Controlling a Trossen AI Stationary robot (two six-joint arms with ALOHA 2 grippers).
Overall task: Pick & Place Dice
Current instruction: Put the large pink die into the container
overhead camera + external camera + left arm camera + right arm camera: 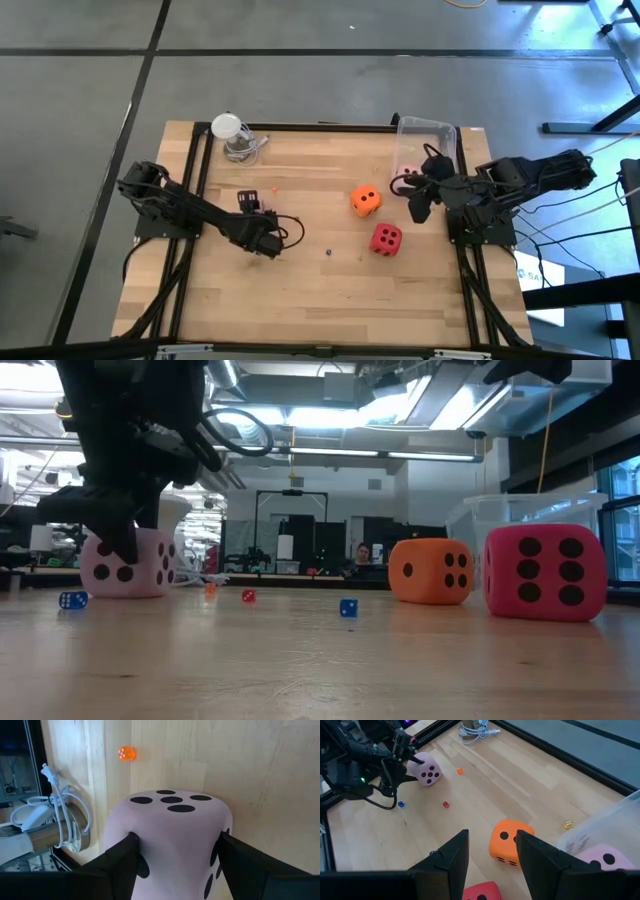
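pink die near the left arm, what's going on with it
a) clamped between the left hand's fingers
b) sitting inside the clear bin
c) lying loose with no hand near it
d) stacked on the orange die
a: the left wrist view shows the pink die pinched between the two dark fingers of the left hand, and the right wrist view shows that hand closed around it on the table.

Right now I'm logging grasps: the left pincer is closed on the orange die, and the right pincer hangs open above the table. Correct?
Not quite. The left pincer is closed on a pale pink die, as the left wrist view shows. The orange die sits free on the table. The right pincer does hang open above the table.
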